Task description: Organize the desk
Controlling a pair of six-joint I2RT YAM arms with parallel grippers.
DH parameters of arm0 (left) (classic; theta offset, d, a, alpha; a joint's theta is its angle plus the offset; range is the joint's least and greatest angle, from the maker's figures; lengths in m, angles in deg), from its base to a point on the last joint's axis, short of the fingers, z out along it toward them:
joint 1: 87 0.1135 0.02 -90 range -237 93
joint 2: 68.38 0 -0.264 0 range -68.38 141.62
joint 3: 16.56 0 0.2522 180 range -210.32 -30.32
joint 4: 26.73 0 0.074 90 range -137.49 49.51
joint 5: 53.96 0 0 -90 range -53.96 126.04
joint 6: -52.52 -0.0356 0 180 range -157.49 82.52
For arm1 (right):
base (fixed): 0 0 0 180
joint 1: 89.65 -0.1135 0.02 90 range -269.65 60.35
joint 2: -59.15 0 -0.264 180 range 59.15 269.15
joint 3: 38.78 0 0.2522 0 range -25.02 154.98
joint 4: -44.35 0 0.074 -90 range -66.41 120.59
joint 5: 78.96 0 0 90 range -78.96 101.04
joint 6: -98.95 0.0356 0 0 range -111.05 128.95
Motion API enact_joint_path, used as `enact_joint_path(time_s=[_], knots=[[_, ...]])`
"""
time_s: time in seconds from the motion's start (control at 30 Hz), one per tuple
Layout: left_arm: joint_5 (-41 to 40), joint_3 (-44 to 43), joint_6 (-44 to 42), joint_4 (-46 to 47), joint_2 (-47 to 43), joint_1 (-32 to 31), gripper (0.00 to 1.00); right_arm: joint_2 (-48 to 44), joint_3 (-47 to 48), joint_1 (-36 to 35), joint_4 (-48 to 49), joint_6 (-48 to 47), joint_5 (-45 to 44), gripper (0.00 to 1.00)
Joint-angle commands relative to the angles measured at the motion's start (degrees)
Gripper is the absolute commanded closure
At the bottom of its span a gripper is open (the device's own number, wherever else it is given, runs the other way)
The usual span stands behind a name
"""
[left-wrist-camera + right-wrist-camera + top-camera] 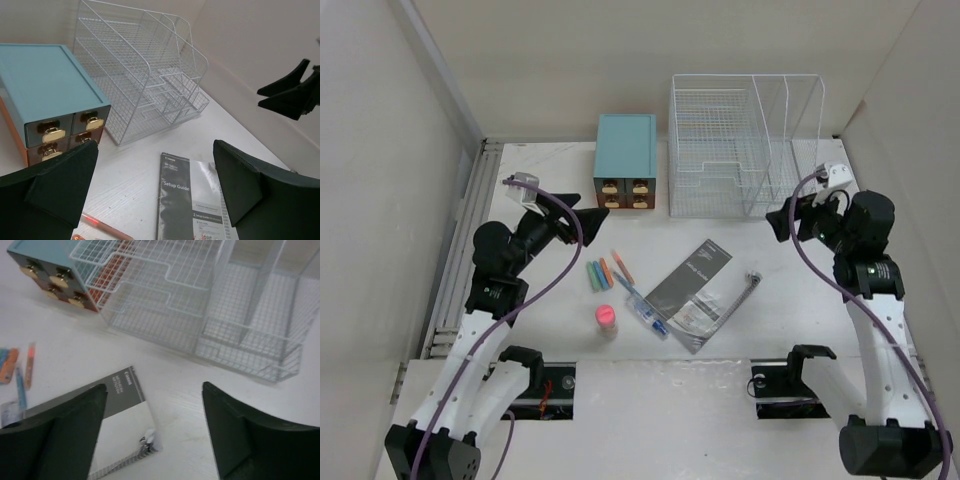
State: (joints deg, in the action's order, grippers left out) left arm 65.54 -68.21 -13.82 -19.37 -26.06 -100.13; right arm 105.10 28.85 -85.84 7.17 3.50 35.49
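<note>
The desk point(775, 335) is a white tabletop with silver rails on its left edge. Loose on it lie a grey Setup Guide booklet point(692, 288), a few short coloured markers point(600, 272), an orange pen point(622, 265), a blue pen point(642, 306), a pink-capped little bottle point(606, 320) and a silver cable point(745, 290). My left gripper point(582, 208) hovers open above the desk, left of the booklet point(185, 200), holding nothing point(155, 150). Open and empty too, my right gripper point(776, 222) hangs over the desk in front of the rack, with the booklet's corner point(125, 410) below its jaws point(155, 387).
A teal drawer box point(625, 160) with brass pulls stands at the back, and a white wire-mesh rack point(740, 145) stands right beside it. Beige walls close in the back and both sides. In the left wrist view the right gripper point(290, 95) shows at the far right.
</note>
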Motion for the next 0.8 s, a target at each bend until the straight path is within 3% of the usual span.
enact_joint_path(time_s=[0.0,0.03,0.07,0.13,0.17,0.2,0.33,0.37,0.53,0.77], knots=[[1.09,-1.05,-0.46,1.99,-0.49,-1.02,0.0,1.24,-1.21,0.4,-2.77,1.67,7.67,0.23],[1.09,-1.05,-0.46,1.99,-0.49,-1.03,0.0,1.24,-2.53,0.4,-1.73,2.46,8.94,0.35],[1.09,-1.05,-0.46,1.99,-0.49,-1.03,0.0,0.72,-5.06,0.4,-0.15,4.47,8.95,0.39],[1.09,-1.05,-0.46,1.38,0.04,-1.55,0.0,0.11,-6.92,0.4,0.48,5.54,8.95,0.32],[1.09,-1.05,-0.46,1.38,0.04,-1.55,0.0,0.1,-8.41,0.4,0.48,5.54,8.95,0.2],[1.09,-1.05,-0.98,0.85,0.04,-1.55,0.0,-0.51,-9.47,0.4,0.48,6.24,8.95,0.15],[1.09,-1.05,-1.51,0.85,0.56,-2.08,0.0,-1.13,-12.91,0.4,1.26,7.99,12.38,0.17],[1.09,-1.05,-1.51,0.85,0.56,-2.08,0.0,-0.52,-12.91,0.4,0.58,8.52,8.12,0.2],[1.62,-1.05,-2.04,0.85,2.4,-2.08,0.0,10.19,-10.02,1.01,-3.47,11.07,7.63,0.21],[1.62,-1.57,-3.8,-0.29,4.69,-2.08,0.0,17.58,-12.11,1.72,3.03,13.71,5.35,0.21]])
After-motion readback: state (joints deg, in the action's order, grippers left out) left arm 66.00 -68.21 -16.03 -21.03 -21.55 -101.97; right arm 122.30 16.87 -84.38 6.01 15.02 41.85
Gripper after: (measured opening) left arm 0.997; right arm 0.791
